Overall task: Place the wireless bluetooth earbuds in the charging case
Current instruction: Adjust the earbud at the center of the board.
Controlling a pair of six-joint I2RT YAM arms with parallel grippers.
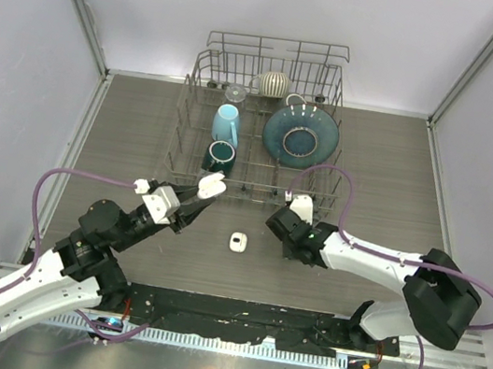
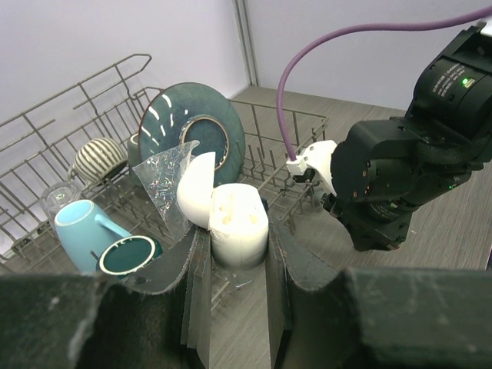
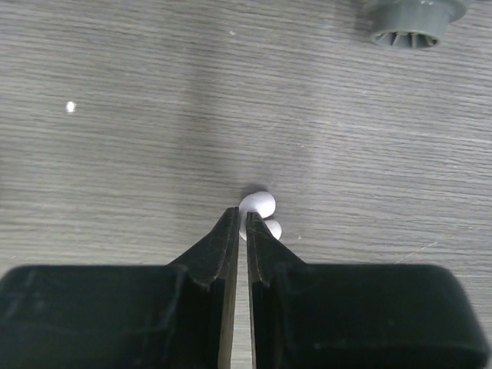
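My left gripper (image 1: 203, 194) is shut on an open white charging case (image 1: 212, 185) and holds it above the table in front of the rack. In the left wrist view the case (image 2: 239, 228) stands between the fingers (image 2: 201, 265) with its lid (image 2: 194, 190) flipped to the left. My right gripper (image 3: 246, 217) points down at the table, shut on a tiny white earbud (image 3: 259, 206) at its tips. In the top view the right gripper (image 1: 280, 225) is right of a second, closed white case (image 1: 238, 242). No other earbuds show.
A wire dish rack (image 1: 199, 72) stands at the back with a light blue mug (image 1: 226, 123), a dark teal cup (image 1: 219, 154), a teal plate (image 1: 300, 135) and a striped bowl (image 1: 274, 83). A grey rack foot (image 3: 413, 19) is near the right gripper.
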